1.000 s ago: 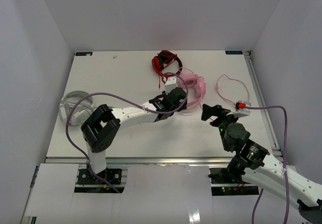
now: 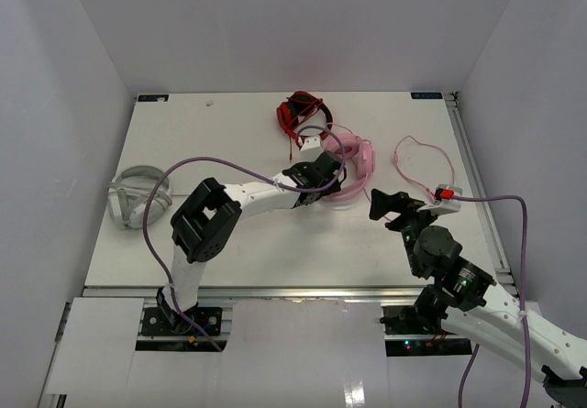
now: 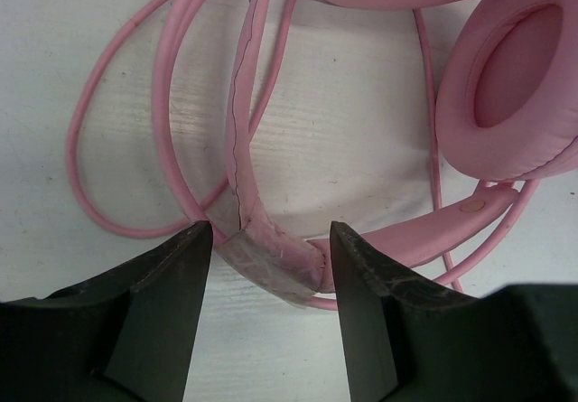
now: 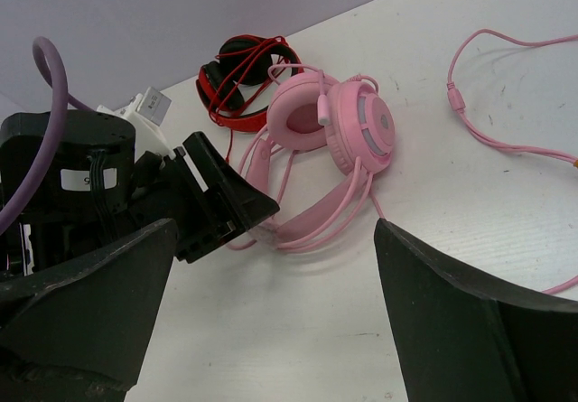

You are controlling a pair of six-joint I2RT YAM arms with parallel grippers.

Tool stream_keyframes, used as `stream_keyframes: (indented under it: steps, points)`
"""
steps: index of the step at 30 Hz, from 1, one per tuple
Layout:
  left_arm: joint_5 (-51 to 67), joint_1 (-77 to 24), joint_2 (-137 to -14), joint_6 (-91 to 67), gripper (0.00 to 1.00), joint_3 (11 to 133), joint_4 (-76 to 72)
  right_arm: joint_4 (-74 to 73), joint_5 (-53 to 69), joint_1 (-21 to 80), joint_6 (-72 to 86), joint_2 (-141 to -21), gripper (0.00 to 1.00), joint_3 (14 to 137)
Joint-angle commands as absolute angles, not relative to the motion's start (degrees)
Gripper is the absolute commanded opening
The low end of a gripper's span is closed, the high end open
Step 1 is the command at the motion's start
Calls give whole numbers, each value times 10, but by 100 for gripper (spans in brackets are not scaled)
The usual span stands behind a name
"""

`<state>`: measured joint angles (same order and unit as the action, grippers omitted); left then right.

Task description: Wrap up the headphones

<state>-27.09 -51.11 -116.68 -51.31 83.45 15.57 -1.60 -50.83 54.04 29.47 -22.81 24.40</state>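
Note:
The pink headphones (image 2: 356,162) lie right of the table's middle, ear cups (image 3: 515,77) together and the headband (image 3: 271,259) curving toward me. Their thin pink cable (image 3: 113,126) loops around the headband, and more of it trails right in a loose loop (image 2: 424,156). My left gripper (image 2: 321,186) is open, its fingers (image 3: 172,294) straddling a taped part of the headband. My right gripper (image 2: 392,208) hovers wide open nearer than the headphones and to their right, holding nothing, with the headphones (image 4: 336,131) ahead of it.
Red-and-black headphones (image 2: 303,113) lie just behind the pink ones, almost touching. Light grey-white headphones (image 2: 138,199) sit near the left edge. A raised rail (image 2: 472,165) runs along the table's right side.
My left arm has swung its elbow to the right, and its gripper has shifted slightly farther in and widened a little around the headband. The right gripper has barely moved.

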Motion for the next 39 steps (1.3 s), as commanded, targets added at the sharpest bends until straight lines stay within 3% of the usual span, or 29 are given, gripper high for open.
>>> stream_keyframes:
  steps: [1,5,8,11,17,18,25,34,39]
  points:
    - [-282,-512,-1181,-516,65,874,187,1,-519,542,297,-226,96,240]
    - [-288,-512,-1182,-507,59,877,193,2,-516,543,295,-227,96,240]
    - [-302,-512,-1184,-496,46,880,196,4,-513,542,294,-227,97,240]
    - [-309,-511,-1187,-486,39,886,202,4,-512,543,293,-226,97,240]
    - [-334,-511,-1176,-465,2,893,221,5,-512,542,292,-222,97,239]
    - [-340,-511,-1170,-458,0,894,224,5,-512,542,292,-222,97,239]
    - [-340,-497,-1087,-327,0,877,233,4,-510,542,292,-221,97,239]
    - [-221,-436,-917,-294,0,854,250,6,-510,542,292,-219,97,237]
    - [-144,-404,-881,-303,0,843,255,6,-511,542,292,-221,97,237]
